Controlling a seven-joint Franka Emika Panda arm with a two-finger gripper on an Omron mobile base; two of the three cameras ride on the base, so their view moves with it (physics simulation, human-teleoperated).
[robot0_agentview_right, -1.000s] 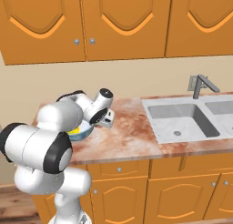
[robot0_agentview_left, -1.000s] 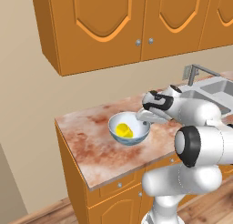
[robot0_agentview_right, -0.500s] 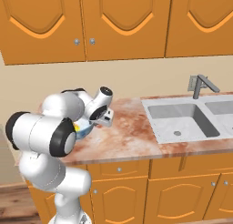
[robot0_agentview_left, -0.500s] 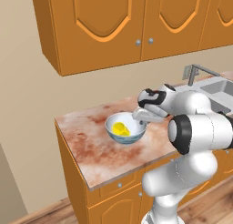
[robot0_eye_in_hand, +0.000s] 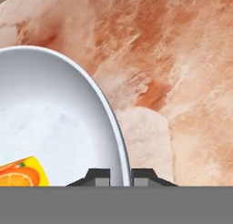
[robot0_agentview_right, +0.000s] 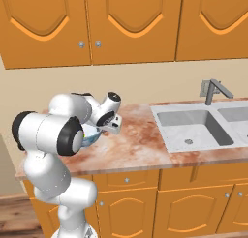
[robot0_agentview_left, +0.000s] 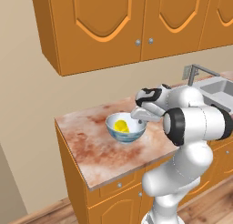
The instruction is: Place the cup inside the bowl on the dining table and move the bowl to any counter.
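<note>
Because the bowl (robot0_agentview_left: 126, 128) has to be carried by its thin wall, I have the jaws pinched together on its rim, one finger (robot0_eye_in_hand: 97, 176) inside the basin and the other finger (robot0_eye_in_hand: 143, 176) outside, with the rim running up between them in the hand view. I read that as a firm clamp on the bowl, not a loose touch.

Working left to right from the jaws: the cup (robot0_eye_in_hand: 20, 172) lies inside the bowl, to the inner side of the grip and low in the basin, tipped over instead of upright. It rides there because the task wants the two moved as one load. The rim sits right in the jaws, and beyond the outer finger is bare reddish marbled counter (robot0_eye_in_hand: 182, 82).

From the left base view the bowl seems to sit on or just above the counter (robot0_agentview_left: 95, 150), near its front half, with the gripper (robot0_agentview_left: 140, 114) at its right rim. I cannot tell whether it has touched down. The sink (robot0_agentview_right: 191, 128) lies well off to the right.

As for writing: none is readable. The cup carries an orange-slice picture, with no brand or lettering I can make out.
</note>
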